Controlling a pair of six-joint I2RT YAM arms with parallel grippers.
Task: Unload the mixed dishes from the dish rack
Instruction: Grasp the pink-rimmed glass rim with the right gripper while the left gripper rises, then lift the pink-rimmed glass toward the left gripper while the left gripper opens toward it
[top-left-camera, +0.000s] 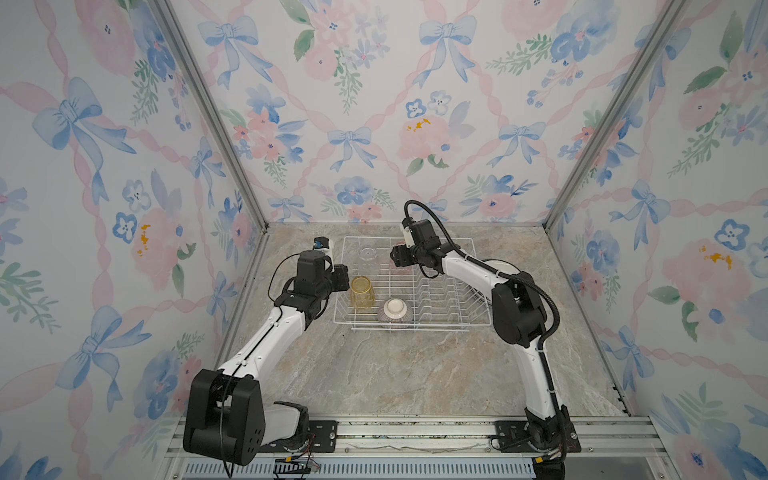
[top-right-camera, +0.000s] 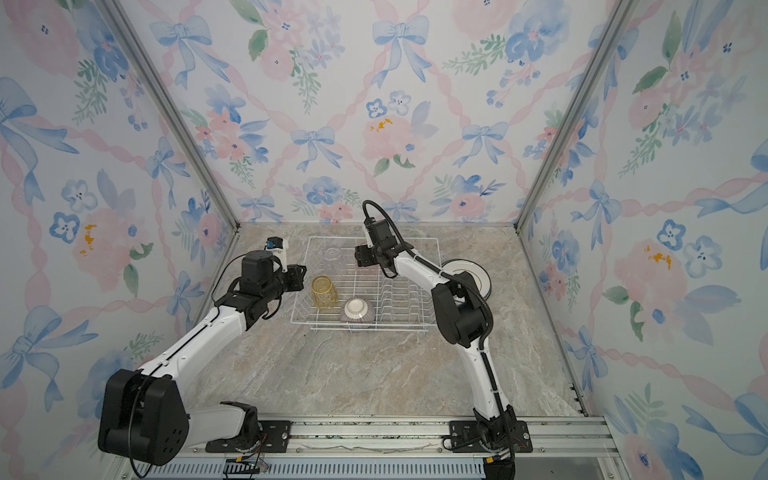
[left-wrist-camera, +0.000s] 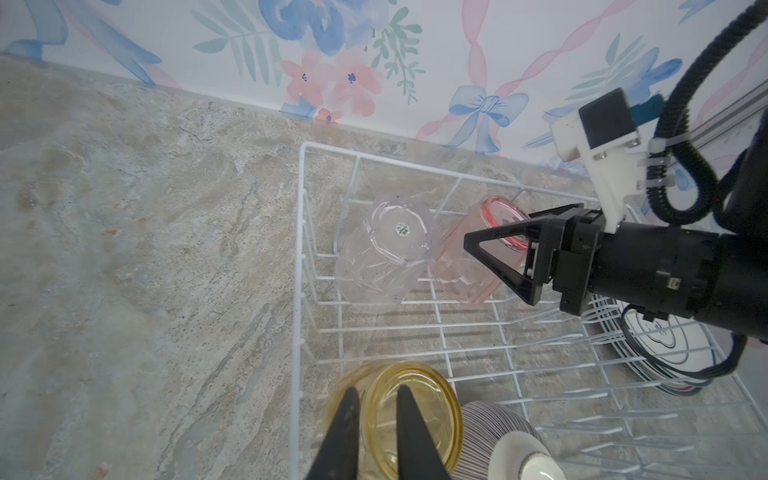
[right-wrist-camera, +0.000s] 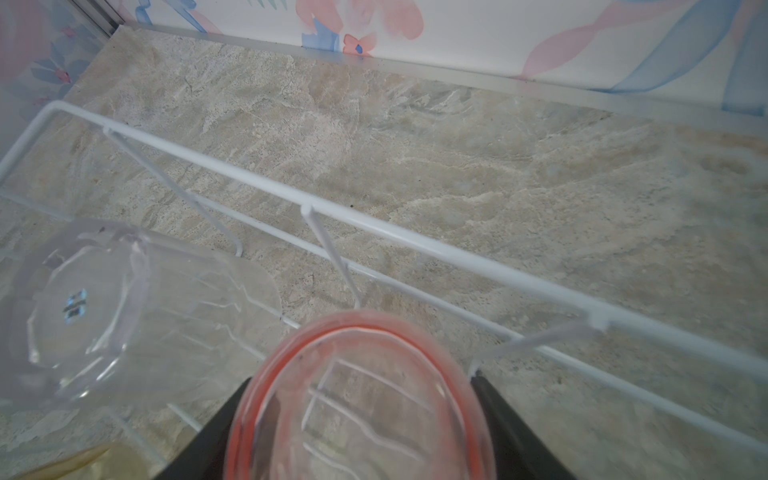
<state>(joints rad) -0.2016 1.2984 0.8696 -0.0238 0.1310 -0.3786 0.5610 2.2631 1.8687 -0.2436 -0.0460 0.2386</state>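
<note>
Marble-look counter (top-left-camera: 395, 374) inside floral-papered walls, and the dish rack (top-left-camera: 399, 282) is your reference. The right gripper (right-wrist-camera: 359, 395) is at the rack's far side, fingers clamped on both flanks of the pink tumbler (left-wrist-camera: 457, 270). A side grip on the body makes sense: the base faces up, so there's no open mouth to hook. The pink tumbler looks tilted toward the clear tumbler (top-left-camera: 367, 254), which stands base-up in the rack's far left corner. I can't tell if they touch, so lift straight before you swing. The left gripper (left-wrist-camera: 377, 392) is at the rack's left wall, over the near edge of the yellow tumbler (top-left-camera: 361, 293). Its fingers are close together with a thin slit between them, and I can't tell whether they nip the tumbler or only hover. It looks staged for the next pick. The striped bowl (top-left-camera: 395, 311) is upside down at the rack's front rail, foot ring up in the drain position. The plate prongs (top-left-camera: 440, 291) in the rack's right half are empty. The plates (top-right-camera: 465, 272) lie stacked flat just outside the rack's right end, count unreadable. My read: plates are done, three tumblers and the bowl remain, and the pink one is in hand. Mind the rack's wires beside the right fingers on the way up.
</note>
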